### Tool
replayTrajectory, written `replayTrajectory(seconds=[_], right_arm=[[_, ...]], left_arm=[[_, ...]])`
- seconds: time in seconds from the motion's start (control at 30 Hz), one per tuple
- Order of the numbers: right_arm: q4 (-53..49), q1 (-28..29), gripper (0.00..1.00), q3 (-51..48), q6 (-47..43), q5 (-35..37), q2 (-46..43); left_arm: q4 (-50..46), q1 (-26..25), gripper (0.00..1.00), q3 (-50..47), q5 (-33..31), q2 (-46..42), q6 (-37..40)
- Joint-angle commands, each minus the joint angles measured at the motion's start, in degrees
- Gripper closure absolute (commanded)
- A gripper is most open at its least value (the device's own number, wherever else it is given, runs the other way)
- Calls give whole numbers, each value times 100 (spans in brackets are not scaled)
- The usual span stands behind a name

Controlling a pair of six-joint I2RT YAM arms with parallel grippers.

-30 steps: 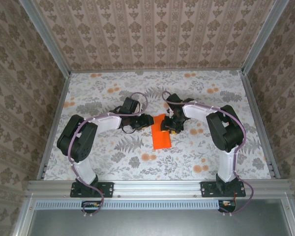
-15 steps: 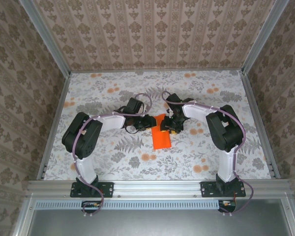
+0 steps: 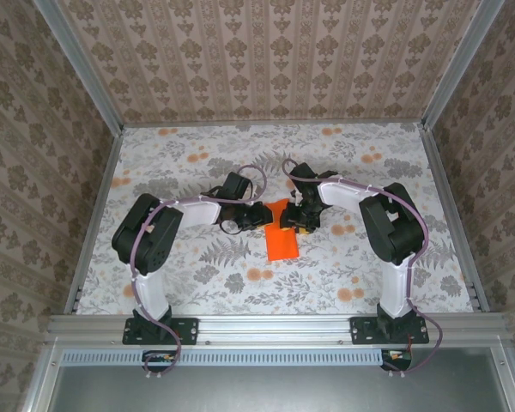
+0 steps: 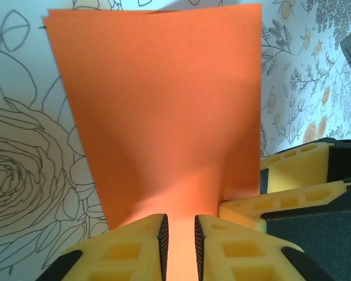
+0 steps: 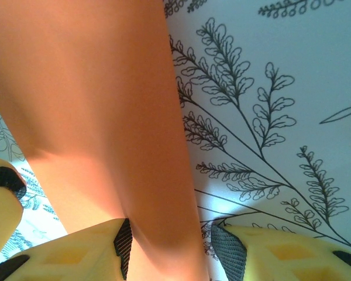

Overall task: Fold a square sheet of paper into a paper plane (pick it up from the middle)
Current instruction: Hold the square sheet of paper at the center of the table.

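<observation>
Orange folded paper sheet (image 4: 158,105) sits between our narrow left claw (image 4: 179,234) and half-open right claw (image 5: 171,246); mid-crease, we should next pinch shut.

Floral tablecloth (image 3: 197,275) (fern prints) between patterned walls (image 3: 266,60).

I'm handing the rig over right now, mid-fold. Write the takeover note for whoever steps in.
Left gripper: jaws nearly closed, slim gap, over the middle of the square sheet of paper; firm grip unconfirmed.
Right gripper: open, paper between its jaws, clear of one pad.
Paper: mid-table on the tablecloth, between both grippers.
Done: sheet looks folded into a narrow double-layered strip.
To do: nose and wing folds; no pointed dart yet.
</observation>
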Motion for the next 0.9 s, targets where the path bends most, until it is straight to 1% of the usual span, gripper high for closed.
replayTrajectory(seconds=[0.0,0.6,0.73,0.87], right_arm=[[175,72,49,-477,-25,888,1032],[156,72,50,-442,-12,892,1138],[155,73,49,-452,-10,892,1144],[148,73,49,-465,-7,868,1091]], left_arm=[[-87,-35,79,196,80,155,-9],[-298,-62,86,271,42,304,-3],[-553,-70,89,330,-51,396,19],[-1036,-97,92,387,-266,485,82]])
